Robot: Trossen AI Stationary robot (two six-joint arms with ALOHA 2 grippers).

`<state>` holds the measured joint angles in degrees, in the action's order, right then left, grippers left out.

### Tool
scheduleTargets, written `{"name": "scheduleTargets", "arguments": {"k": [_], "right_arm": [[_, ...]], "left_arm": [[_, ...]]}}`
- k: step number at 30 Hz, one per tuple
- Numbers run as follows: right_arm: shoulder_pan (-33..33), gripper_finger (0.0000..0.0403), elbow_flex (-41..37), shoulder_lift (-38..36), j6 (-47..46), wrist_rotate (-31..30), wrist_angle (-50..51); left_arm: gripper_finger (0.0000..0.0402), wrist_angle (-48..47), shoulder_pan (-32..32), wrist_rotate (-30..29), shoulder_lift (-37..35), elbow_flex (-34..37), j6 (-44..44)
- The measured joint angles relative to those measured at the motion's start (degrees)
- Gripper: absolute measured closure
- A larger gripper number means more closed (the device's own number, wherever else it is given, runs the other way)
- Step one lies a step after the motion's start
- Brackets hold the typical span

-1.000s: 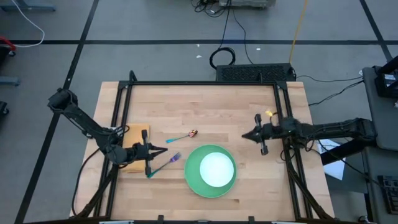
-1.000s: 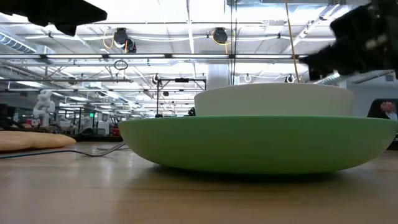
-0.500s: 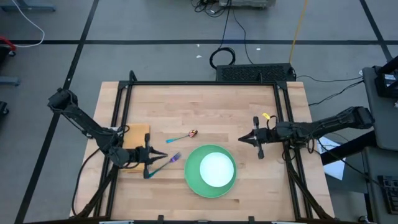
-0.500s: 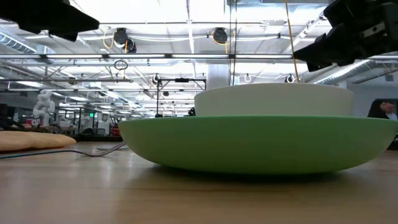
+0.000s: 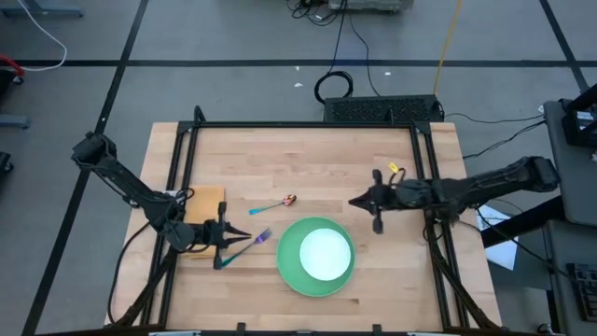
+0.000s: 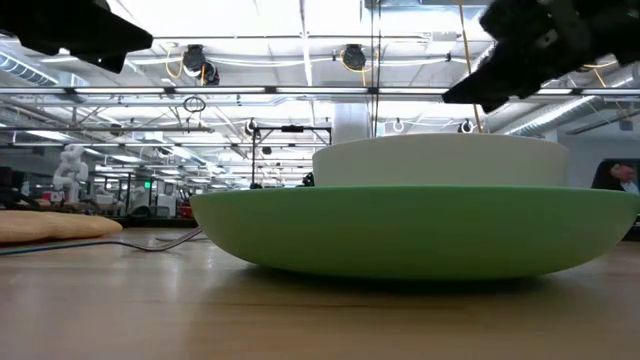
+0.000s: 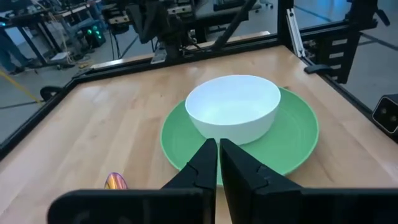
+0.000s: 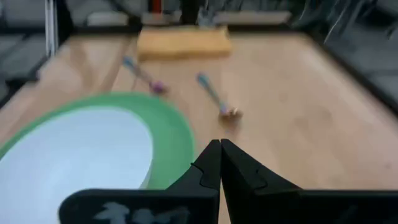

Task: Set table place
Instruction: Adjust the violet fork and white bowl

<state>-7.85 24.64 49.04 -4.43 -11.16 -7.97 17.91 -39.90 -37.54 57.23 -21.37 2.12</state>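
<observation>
Hovering empty beside the fork [image 5: 254,239], left gripper [image 5: 244,234] nearly closed; right gripper [image 5: 355,201] pinched together.

- A large square light-wood butcher-block table [image 5: 308,149], framed in black metal, is seen.
- A big round green plate [image 5: 287,264] is set near the table's front edge.
- A tan folded cloth [image 5: 203,198] is laid by the left edge.
- A blue-handled fork [image 5: 248,245] and a blue-handled copper-bowled spoon [image 5: 272,203] are laid between cloth and plate.
</observation>
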Motion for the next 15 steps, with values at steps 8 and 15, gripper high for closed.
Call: {"name": "scheduleTargets", "arguments": {"k": [8, 15], "right_arm": [[4.86, 0.0403, 16.45, 16.08, 3.56, 12.68, 10.08], [7.23, 0.0403, 31.00, 32.61, 7.67, 21.85, 11.58]], "left_arm": [[0.0376, -0.61, -0.07, -2.87, 0.02, 0.00, 1.56], [0.0376, -0.59, -2.01, -19.74, -0.97, 0.00, 3.17]]}}
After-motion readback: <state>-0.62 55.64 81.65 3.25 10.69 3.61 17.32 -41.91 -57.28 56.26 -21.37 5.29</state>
